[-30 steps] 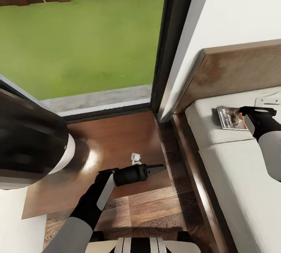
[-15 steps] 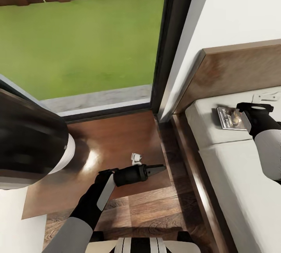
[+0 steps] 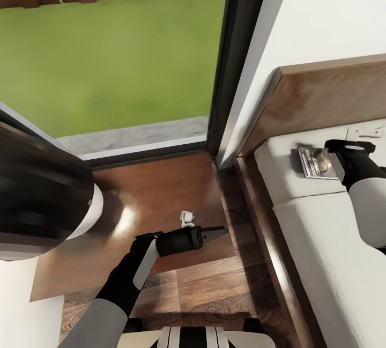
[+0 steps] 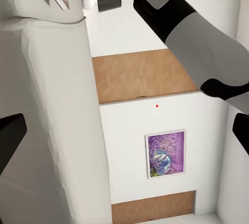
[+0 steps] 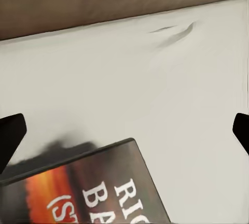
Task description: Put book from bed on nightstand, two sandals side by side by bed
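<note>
The book (image 3: 313, 162) lies flat on the off-white mattress of the bed (image 3: 321, 241), close to the brown headboard (image 3: 321, 96). My right gripper (image 3: 343, 150) hovers over the book's right edge. In the right wrist view the right gripper (image 5: 124, 130) is open, its fingertips (image 5: 10, 136) spread wide, with the book's cover (image 5: 93, 187) just below them. My left gripper (image 3: 213, 232) hangs over the glossy top of the nightstand (image 3: 145, 198); the left wrist view shows this left gripper (image 4: 124, 130) open and empty. The sandals are out of view.
A tall black window frame (image 3: 236, 58) stands behind the nightstand, with green lawn outside. A large dark rounded object with a white rim (image 3: 43, 198) fills the left side. Plank floor (image 3: 214, 283) runs between nightstand and bed. A lavender picture (image 4: 166, 154) hangs on the far wall.
My right gripper has shifted slightly toward the headboard and further over the book, covering more of its right side. The left arm has not moved.
</note>
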Robot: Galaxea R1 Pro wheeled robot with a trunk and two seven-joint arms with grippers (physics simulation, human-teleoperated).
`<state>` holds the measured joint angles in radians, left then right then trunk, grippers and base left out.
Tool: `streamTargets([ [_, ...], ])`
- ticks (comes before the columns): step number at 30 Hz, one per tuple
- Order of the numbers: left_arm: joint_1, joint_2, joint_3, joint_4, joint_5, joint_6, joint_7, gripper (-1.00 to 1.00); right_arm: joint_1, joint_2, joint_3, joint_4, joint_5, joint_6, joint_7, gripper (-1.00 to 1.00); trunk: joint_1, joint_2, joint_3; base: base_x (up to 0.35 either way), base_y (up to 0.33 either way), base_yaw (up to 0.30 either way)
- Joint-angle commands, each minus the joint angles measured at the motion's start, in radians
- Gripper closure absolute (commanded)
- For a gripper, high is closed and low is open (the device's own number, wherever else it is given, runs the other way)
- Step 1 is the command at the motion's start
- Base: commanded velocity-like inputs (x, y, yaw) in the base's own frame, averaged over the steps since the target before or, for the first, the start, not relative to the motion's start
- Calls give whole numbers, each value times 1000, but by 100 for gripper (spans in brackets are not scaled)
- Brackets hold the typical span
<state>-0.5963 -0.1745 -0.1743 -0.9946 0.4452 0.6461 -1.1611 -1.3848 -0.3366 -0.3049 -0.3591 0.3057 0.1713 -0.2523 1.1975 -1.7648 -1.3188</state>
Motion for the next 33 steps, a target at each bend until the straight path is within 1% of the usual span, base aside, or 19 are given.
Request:
streamTargets([
  [1,0,0,-1,0,6,9,0,-100,0,1,-5,-6,10,5,1,-100,0,0,0,0,0,0],
  [14,0,0,-1,0,6,9,0,-100,0,1,-5,-20,10,4,-1,-100,0,0,0,0,0,0],
  [23,0,0,-1,0,6,9,0,-100,0,1,-5,-20,10,4,-1,-100,34,-63,-29,0,0,0],
  [33,0,0,-1,0,7,9,-1,-100,0,1,-5,-20,10,4,-1,-100,34,-63,-29,0,0,0],
])
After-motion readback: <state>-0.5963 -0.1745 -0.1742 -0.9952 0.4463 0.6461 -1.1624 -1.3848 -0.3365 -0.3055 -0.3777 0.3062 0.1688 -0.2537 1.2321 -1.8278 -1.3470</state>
